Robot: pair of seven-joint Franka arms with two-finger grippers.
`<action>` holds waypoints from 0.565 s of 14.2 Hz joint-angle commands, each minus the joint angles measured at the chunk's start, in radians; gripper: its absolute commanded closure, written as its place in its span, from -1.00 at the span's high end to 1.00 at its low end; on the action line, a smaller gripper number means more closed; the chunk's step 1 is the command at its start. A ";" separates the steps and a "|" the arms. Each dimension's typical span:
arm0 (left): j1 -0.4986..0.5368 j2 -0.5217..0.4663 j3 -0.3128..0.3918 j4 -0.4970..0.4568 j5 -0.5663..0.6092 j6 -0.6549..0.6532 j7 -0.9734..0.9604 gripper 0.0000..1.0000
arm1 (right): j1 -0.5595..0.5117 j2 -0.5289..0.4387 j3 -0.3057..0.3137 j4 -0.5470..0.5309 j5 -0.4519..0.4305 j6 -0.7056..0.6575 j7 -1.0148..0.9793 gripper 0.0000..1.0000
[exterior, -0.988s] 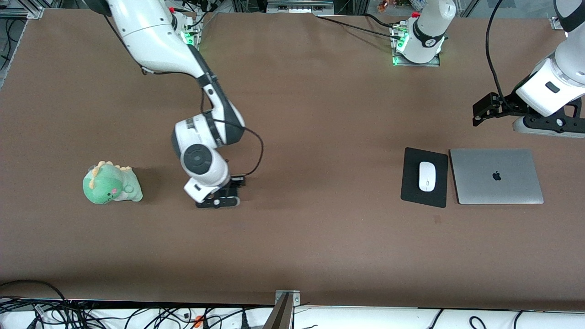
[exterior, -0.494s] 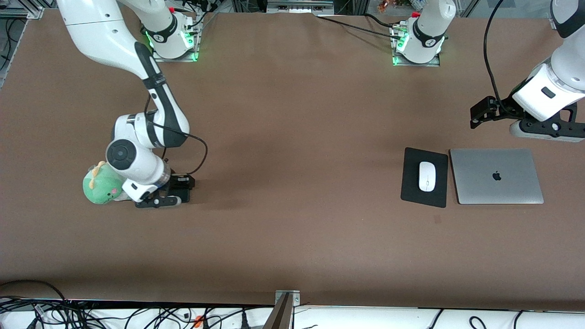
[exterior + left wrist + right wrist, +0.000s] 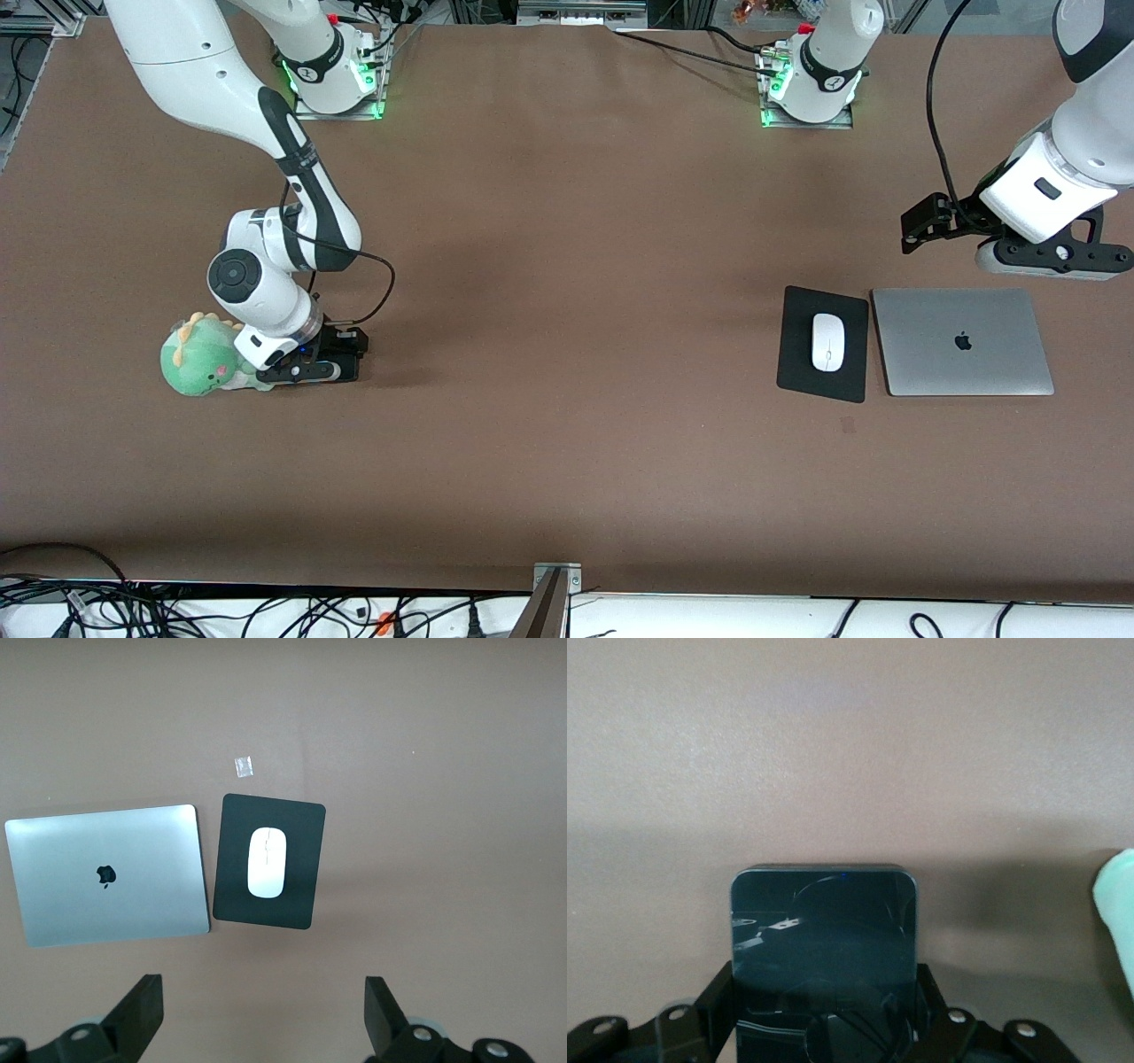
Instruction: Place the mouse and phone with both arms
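phone point(image 3: 824, 943) in right pincer point(image 3: 824, 1010), plain only from right wrist

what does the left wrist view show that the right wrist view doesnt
Only the left wrist view shows the white mouse lying on the black mouse mat, the closed silver laptop beside the mat, a small scrap of tape, and the left gripper open above them.

Only the right wrist view shows the black phone between the right gripper's fingers and an edge of the green plush dinosaur.

Both show the brown table.
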 commanded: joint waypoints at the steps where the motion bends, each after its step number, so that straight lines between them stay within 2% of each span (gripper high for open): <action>1: -0.003 0.012 -0.004 0.023 0.019 -0.007 -0.013 1.00 | -0.011 -0.032 0.011 -0.045 0.019 0.021 -0.032 -0.71; 2: -0.004 0.012 -0.006 0.023 0.019 -0.007 -0.013 1.00 | -0.011 -0.030 0.011 -0.049 0.019 0.027 -0.032 -0.53; 4: -0.003 0.012 -0.006 0.023 0.019 -0.007 -0.013 1.00 | -0.010 -0.030 0.011 -0.049 0.019 0.028 -0.036 0.99; 8: -0.003 0.012 -0.007 0.023 0.019 -0.007 -0.013 1.00 | -0.010 -0.036 0.012 -0.014 0.020 -0.028 -0.036 1.00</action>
